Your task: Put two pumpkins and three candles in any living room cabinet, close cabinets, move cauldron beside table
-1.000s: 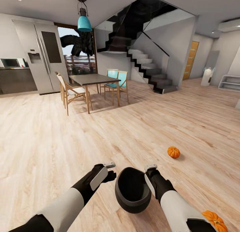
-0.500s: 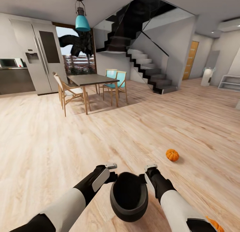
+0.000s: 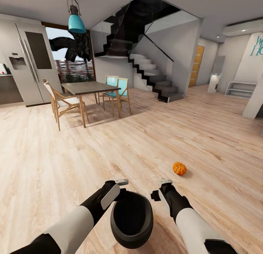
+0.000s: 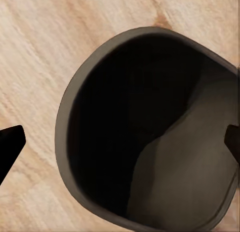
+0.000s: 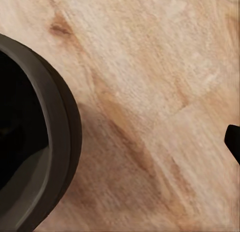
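The cauldron (image 3: 131, 219) sits at bottom centre, left gripper (image 3: 120, 190) spread wide around it, right gripper (image 3: 160, 190) empty beside it; pumpkin (image 3: 179, 168) unstored on the floor (image 3: 73, 155).

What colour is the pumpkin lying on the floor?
Orange; the pumpkin shows best in the head view, on the pale wood floor.

cauldron (image 3: 132, 219) between both arms, pumpkin (image 3: 179, 168) beyond
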